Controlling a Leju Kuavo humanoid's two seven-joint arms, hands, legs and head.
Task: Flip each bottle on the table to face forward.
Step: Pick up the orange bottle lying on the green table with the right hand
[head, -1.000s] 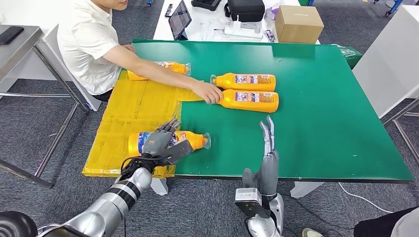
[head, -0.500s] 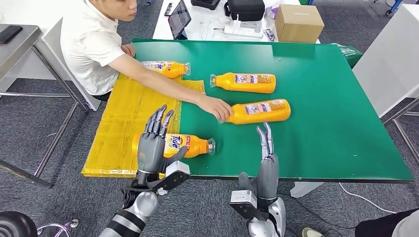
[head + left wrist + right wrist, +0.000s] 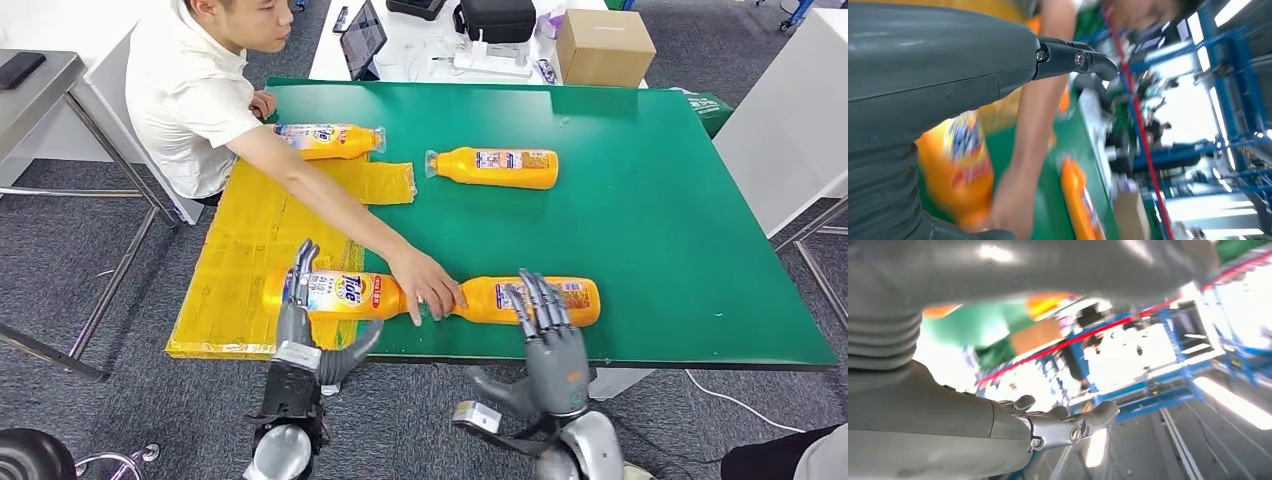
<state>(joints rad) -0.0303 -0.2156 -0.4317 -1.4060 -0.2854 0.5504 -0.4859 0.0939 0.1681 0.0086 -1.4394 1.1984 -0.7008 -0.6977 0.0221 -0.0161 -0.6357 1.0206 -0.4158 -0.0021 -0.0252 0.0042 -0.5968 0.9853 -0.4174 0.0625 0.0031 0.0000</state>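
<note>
Four orange bottles lie on the green table (image 3: pixel 660 200). The front-left bottle (image 3: pixel 340 295) shows its Tide label, blurred in the left wrist view (image 3: pixel 965 170). A person's hand (image 3: pixel 430 285) rests at the cap end of the front-right bottle (image 3: pixel 535 299). Two more bottles lie farther back, one at the left (image 3: pixel 330 140) and one in the middle (image 3: pixel 495 167). My left hand (image 3: pixel 300 335) stands at the table's front edge, fingers apart, holding nothing, just before the front-left bottle. Near the front-right bottle, my right hand (image 3: pixel 550 345) is spread and empty.
A yellow sheet (image 3: pixel 260 240) covers the table's left part. The person sits at the far left, with an arm (image 3: pixel 320 190) reaching across the table. A cardboard box (image 3: pixel 603 47) and electronics sit on the white table behind. A grey table (image 3: pixel 40 90) stands at the left.
The person slid a bottle from the middle of the table to the front edge. My left hand stayed open and rose by the front-left bottle. My right hand moved down and turned.
</note>
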